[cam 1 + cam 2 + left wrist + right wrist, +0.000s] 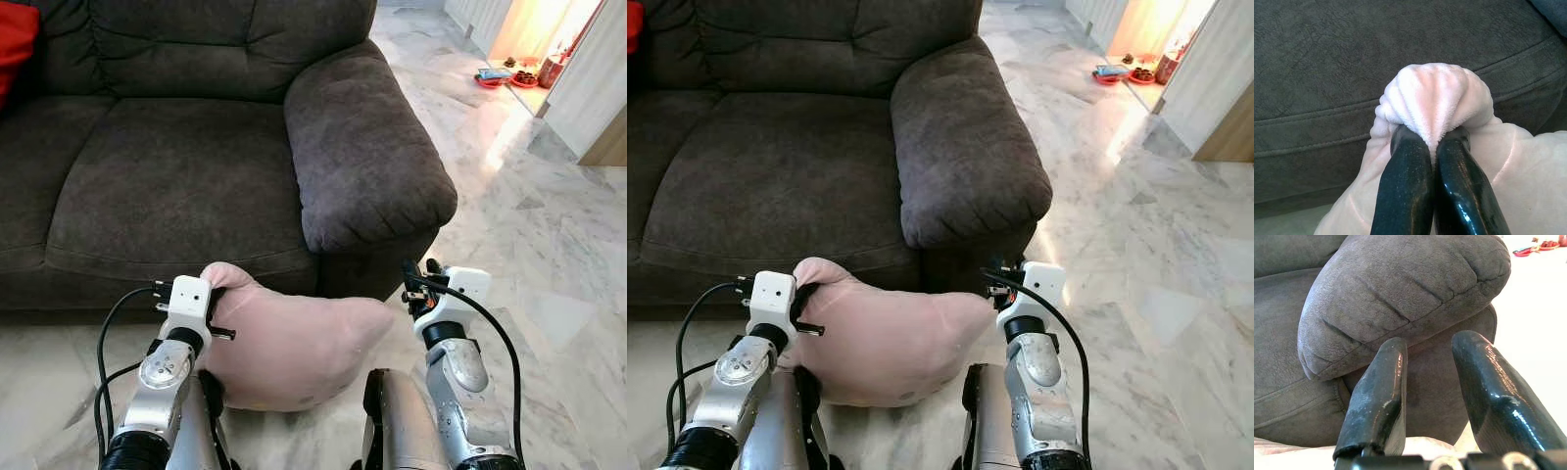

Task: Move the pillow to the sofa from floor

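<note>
The pillow point(294, 343), pale pink and plush, sits low in front of the sofa point(176, 166), just below the front edge of the seat cushion and beside the base of the sofa's armrest point(362, 147); whether its underside rests on the marble floor point(549, 255) cannot be told, since the robot's arms hide its lower edge. The left gripper point(1432, 147) is clamped on the pillow's upper corner. The left wrist view makes this plain: the two black fingers point(1405, 186) are pressed together with a bunched fold of the pink fabric pinched between their tips, the grey seat cushion just behind it. In the head views that same corner shows as a raised peak next to the white wrist housing, but the fingers themselves are hidden there. The right gripper point(1430, 362) hovers near the pillow's other end, in front of the armrest. Its wrist view shows the fingers spread apart with nothing between them, looking forward at the rounded front of the armrest, with a strip of pink at the lower edge. The head views add the wider room: a red cushion point(15, 44) at the sofa's far end, and red dishes point(509, 76) on the floor in a sunlit doorway well away from the sofa.
</note>
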`<state>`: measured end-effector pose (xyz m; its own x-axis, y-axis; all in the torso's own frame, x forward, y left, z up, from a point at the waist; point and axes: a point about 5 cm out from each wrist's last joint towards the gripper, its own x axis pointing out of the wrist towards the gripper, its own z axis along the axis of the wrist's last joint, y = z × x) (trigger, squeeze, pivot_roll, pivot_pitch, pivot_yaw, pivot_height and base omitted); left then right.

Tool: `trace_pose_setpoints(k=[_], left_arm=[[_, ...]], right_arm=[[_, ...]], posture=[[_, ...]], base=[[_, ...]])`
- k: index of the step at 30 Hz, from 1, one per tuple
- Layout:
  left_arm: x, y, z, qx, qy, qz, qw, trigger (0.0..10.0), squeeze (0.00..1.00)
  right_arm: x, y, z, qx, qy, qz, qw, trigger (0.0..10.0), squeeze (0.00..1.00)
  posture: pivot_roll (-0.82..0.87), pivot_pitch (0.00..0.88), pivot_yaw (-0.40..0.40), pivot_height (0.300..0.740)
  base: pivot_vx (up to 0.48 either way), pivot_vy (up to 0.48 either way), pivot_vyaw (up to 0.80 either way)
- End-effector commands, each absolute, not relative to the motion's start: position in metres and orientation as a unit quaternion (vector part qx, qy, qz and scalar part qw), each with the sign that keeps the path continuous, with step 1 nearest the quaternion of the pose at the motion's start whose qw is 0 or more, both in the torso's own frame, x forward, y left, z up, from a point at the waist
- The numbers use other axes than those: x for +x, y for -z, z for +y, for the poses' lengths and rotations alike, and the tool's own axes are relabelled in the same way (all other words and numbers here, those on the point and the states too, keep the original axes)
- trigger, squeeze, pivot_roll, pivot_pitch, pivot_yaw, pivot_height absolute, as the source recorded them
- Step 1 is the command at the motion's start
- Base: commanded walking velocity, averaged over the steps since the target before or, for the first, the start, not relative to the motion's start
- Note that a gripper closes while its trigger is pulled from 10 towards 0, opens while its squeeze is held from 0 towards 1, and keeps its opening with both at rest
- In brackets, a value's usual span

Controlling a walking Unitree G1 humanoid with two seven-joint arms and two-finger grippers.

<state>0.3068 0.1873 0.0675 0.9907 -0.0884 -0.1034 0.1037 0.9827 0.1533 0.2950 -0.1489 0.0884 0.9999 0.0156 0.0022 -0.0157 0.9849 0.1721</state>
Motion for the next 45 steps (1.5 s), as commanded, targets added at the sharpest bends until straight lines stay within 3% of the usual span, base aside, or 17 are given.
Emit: trace_pose_setpoints(k=[1, 12, 19, 31, 45], left_arm=[[0.3259, -0.1245, 0.1885, 0.081, 0.031, -0.076, 0.993, 10.0, 0.0], [0.3257, -0.1242, 0.1884, 0.081, 0.03, -0.076, 0.993, 10.0, 0.0], [0.3237, -0.12, 0.1906, 0.081, 0.027, -0.067, 0.994, 10.0, 0.0], [0.3235, -0.1199, 0.1901, 0.081, 0.028, -0.067, 0.994, 10.0, 0.0], [0.3239, -0.1204, 0.1898, 0.082, 0.031, -0.066, 0.994, 10.0, 0.0]], right_arm=[[0.2955, -0.0882, -0.153, 0.086, -0.001, -0.002, 0.996, 10.0, 0.0], [0.2957, -0.0882, -0.153, 0.086, -0.001, -0.003, 0.996, 10.0, 0.0], [0.2946, -0.0883, -0.1502, 0.086, -0.004, -0.008, 0.996, 10.0, 0.0], [0.295, -0.0926, -0.1512, 0.086, -0.004, -0.024, 0.996, 10.0, 0.0], [0.2954, -0.0926, -0.1515, 0.082, -0.001, -0.028, 0.996, 10.0, 0.0]], posture=[[0.0, 0.0, -0.052, 0.498], [0.0, 0.0, -0.052, 0.498], [0.01, 0.0, -0.049, 0.533], [0.01, 0.0, -0.048, 0.533], [0.01, 0.0, -0.048, 0.613]], base=[[0.0, 0.0, 0.0], [0.0, 0.0, 0.0], [0.0, 0.0, 0.0], [0.0, 0.0, 0.0], [0.0, 0.0, 0.0]])
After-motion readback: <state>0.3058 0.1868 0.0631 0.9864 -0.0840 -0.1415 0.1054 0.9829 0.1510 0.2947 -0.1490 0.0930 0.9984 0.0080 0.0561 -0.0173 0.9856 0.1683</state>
